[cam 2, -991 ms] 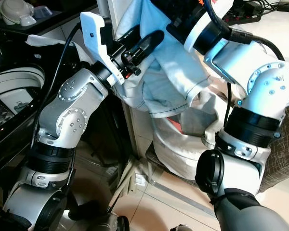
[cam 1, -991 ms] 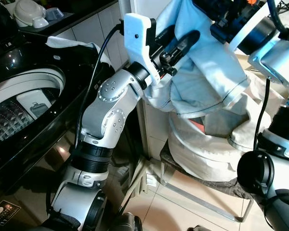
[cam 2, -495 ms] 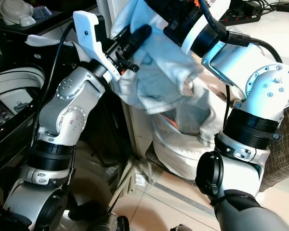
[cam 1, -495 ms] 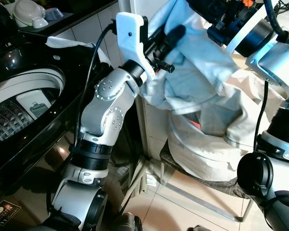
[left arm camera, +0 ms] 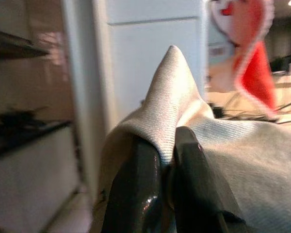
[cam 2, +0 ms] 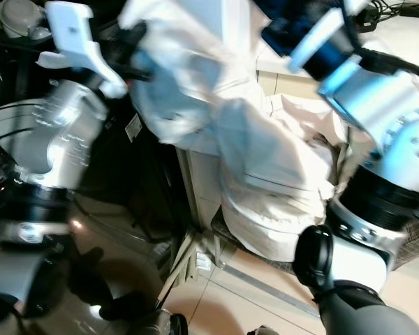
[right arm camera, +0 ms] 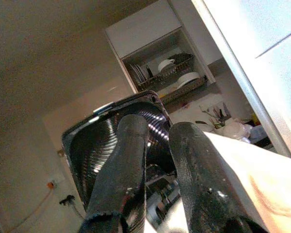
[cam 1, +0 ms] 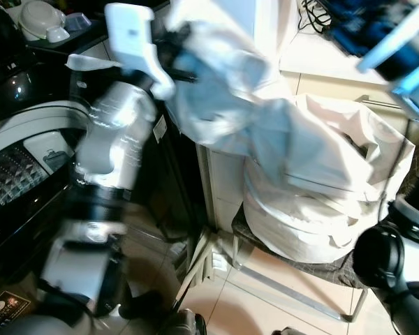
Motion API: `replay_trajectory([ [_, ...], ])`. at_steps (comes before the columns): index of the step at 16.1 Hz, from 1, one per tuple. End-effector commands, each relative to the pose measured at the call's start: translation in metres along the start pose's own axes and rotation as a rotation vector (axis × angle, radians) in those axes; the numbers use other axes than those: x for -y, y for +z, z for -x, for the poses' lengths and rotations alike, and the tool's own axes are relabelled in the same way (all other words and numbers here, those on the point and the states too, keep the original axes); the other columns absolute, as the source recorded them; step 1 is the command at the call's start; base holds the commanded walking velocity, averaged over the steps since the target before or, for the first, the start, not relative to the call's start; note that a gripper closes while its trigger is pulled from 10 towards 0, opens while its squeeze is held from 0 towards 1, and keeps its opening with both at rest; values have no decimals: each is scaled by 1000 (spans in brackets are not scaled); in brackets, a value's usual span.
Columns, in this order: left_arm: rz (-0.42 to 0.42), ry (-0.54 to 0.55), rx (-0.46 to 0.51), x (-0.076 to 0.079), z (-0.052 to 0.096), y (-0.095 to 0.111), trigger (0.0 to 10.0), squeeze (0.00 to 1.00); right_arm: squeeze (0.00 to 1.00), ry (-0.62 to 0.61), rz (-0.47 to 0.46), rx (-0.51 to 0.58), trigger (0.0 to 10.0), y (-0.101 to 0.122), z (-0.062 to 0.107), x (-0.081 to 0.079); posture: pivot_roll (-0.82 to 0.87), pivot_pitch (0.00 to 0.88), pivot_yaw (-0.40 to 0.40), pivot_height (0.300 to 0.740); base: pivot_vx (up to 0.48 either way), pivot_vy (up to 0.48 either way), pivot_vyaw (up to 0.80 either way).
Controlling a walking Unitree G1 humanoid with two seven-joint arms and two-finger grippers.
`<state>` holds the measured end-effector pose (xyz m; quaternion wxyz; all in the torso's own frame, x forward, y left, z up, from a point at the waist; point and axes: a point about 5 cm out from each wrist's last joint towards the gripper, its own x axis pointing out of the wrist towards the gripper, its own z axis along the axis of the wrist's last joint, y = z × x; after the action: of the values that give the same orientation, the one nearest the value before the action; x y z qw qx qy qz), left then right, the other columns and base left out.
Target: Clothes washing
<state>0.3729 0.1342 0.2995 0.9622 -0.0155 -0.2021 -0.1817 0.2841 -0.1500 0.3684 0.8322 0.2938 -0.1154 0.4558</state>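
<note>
My left gripper (left arm camera: 167, 145) is shut on a fold of a pale grey-white garment (cam 1: 216, 91) and holds it high, between the washing machine (cam 1: 28, 139) on the left and the white laundry bag (cam 1: 314, 202) on the right. The garment's lower part trails down onto the bag. The machine's top is open, showing its drum. My right gripper (right arm camera: 157, 131) points upward with its fingers slightly apart and nothing between them; its arm (cam 2: 377, 91) is raised at the upper right. Both arms are blurred by motion.
The laundry bag sits on a metal stand (cam 1: 293, 286) over a tiled floor. White bowls (cam 1: 42, 17) stand on the dark counter behind the machine. A white cabinet side rises behind the garment, and cables (cam 1: 314, 10) lie on the surface at the top right.
My left arm has swung left toward the washing machine, pulling the garment with it. The right gripper has let go of the garment and stayed nearly where it was.
</note>
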Motion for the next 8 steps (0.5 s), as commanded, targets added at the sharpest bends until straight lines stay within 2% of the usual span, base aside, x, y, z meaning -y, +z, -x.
replay_trajectory([
  [1, -137, 64, 126, -22, -6, 38, 0, 0, 969, 41, 50, -9, 10000, 1, 6, -9, -68, 0, 131, 740, 0, 0, 0],
  [2, -306, 117, 128, -42, -12, 53, 0, 0, 0, 49, 95, -33, 10000, -1, 14, -11, -65, 0, 135, 740, 0, 0, 0],
  [3, -419, 171, 140, -60, -18, 71, 0, 0, 0, 55, 115, -50, 10000, -5, 16, -13, -61, 0, 136, 740, 0, 0, 0],
  [4, -510, 211, 145, -69, -22, 85, 0, 0, 0, 51, 118, -56, 10000, -7, 16, -13, -58, 0, 140, 740, 0, 0, 0],
  [5, -749, 343, 198, -82, -29, 130, 0, 0, 0, 30, 128, -71, 10000, -12, 15, -12, -55, 0, 156, 740, 0, 0, 0],
  [6, -870, 424, 243, -88, -29, 157, 0, 0, 0, 18, 134, -79, 10000, -15, 14, -12, -55, 0, 156, 740, 0, 0, 0],
  [7, -1112, 556, 320, -90, -27, 202, 0, 0, 0, 0, 143, -86, 10000, -19, 13, -10, -57, 0, 164, 740, 0, 0, 0],
  [8, -1261, 609, 312, -90, -26, 217, 0, 0, 0, -3, 145, -86, 10000, -22, 12, -11, -60, 0, 168, 740, 0, 0, 0],
])
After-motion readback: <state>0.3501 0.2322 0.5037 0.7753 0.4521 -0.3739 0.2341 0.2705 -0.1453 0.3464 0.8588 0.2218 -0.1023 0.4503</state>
